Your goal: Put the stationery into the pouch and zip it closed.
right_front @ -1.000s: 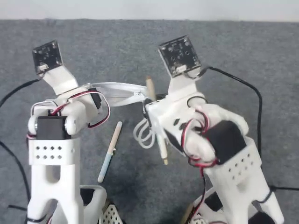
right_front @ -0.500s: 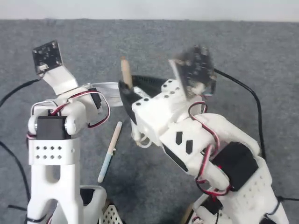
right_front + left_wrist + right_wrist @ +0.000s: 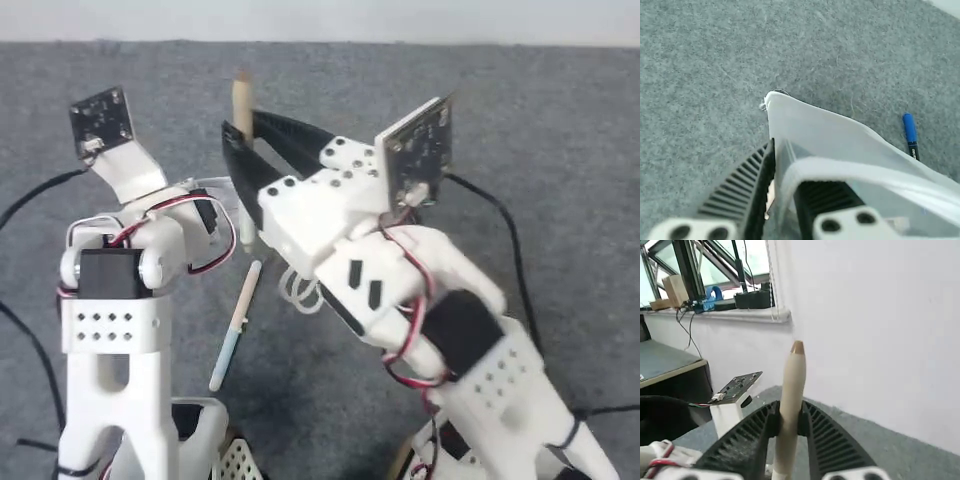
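High view has your right gripper up well above the grey felt mat, jaws closed tight on a beige wood-coloured pen with a brown tip. The pen stands close to upright, tip up, poking out past the black ribbed fingers. Right wrist view agrees: the 2 fingers pinch the barrel from both sides, and the brown tip shows against the white wall.

Your left gripper sits low. In the left wrist view it's clamped on the edge of the translucent white plastic pouch, 1 finger on each side of the sheet. The pouch spreads away from the jaws over the mat. In the high view a strip of it peeks out between the 2 arms, just past the left wrist and lower in the picture than the raised pen. You can't tell from any of these whether the pouch mouth is open or zipped.

A slim white pen with a pale blue end lies flat on the mat between the 2 arms, near the left one and apart from the pouch. The left wrist view also catches a dark blue pen end on the mat just past the pouch edge; I can't tell if it's the same pen. A few loops of clear cord sit by the right arm.
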You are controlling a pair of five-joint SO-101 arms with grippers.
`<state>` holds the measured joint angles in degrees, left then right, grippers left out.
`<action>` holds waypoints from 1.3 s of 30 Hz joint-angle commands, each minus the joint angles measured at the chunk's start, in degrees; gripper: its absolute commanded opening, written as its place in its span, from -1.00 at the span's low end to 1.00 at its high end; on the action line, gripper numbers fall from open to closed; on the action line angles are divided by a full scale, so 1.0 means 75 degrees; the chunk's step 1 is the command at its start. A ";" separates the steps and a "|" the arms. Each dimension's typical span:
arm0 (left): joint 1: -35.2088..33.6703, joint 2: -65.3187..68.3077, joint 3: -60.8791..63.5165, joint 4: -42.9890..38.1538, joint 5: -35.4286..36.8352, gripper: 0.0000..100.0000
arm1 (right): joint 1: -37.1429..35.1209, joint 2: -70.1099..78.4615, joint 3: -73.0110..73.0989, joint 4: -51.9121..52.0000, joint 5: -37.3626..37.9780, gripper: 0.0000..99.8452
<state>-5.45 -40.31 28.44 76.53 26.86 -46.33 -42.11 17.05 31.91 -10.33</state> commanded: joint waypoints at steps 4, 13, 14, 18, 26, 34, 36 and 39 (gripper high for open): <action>0.0035 0.0176 -0.0182 -0.0246 0.0141 -0.98 | 0.0147 -0.0275 0.1348 -0.2819 0.1020 -0.99; 0.0035 0.0176 -0.0182 -0.0246 0.0141 -0.98 | 0.0686 -0.0275 0.2684 -0.4284 0.1055 -0.99; 0.0035 0.0176 -0.0182 -0.0246 0.0141 -0.98 | 0.0674 -0.0287 0.2919 -0.4484 0.1067 -0.99; 0.0035 0.0176 -0.0182 -0.0246 0.0141 -0.98 | 0.0627 -0.0287 0.3833 -0.5222 0.1711 -0.99; 0.0035 0.0176 -0.0182 -0.0246 0.0141 -0.98 | 0.0522 -0.0299 0.5286 -0.5949 0.2473 -0.99; 0.0035 0.0176 -0.0182 -0.0246 0.0141 -0.98 | 0.0299 -0.0299 0.6013 -0.5996 0.3341 -0.98; 0.0035 0.0176 -0.0182 -0.0246 0.0141 -0.98 | 0.0299 -0.0299 0.6037 -0.5972 0.3329 -0.90; 0.0035 0.0176 -0.0182 -0.0246 0.0141 -0.98 | 0.0299 -0.0299 0.6142 -0.5937 0.3376 -0.71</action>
<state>-5.36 -39.78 28.44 76.53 26.95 -43.69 -43.43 62.24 -12.66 13.58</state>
